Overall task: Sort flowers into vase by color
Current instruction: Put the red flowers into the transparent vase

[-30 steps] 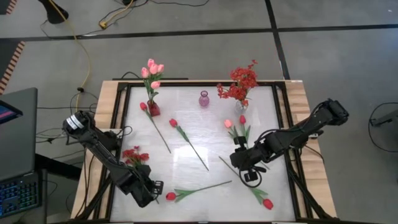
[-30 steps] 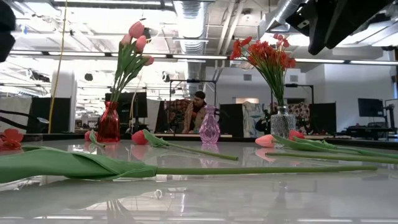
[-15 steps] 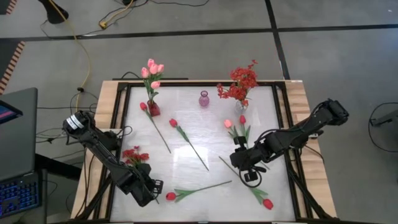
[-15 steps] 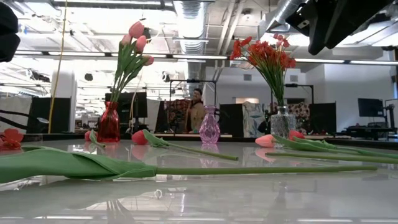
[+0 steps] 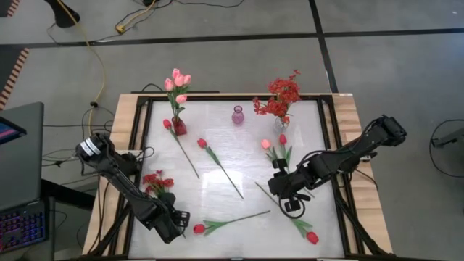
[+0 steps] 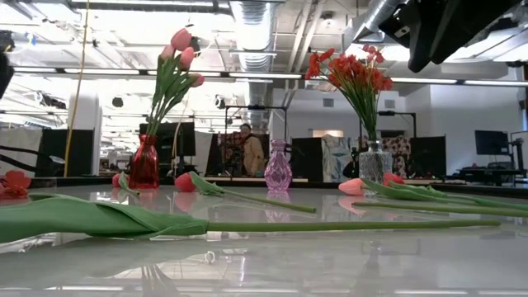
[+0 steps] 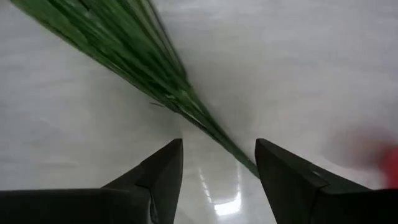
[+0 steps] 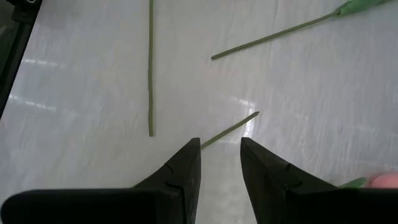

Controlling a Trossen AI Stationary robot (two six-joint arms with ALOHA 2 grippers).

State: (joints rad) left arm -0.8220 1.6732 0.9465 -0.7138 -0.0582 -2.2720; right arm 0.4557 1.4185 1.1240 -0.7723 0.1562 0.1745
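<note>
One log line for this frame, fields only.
left gripper: open, over red spray stems | right gripper: open, above stem end | pink vase: empty

laptop (image 5: 18, 156) off table L | yellow cable (image 5: 94, 51) on floor | person (image 6: 247, 148) in bkgd

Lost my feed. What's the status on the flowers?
Left gripper open, low over red spray stems. Right gripper open, empty, over a stem end. Six tulips and a spray loose. Nothing blocking.
</note>
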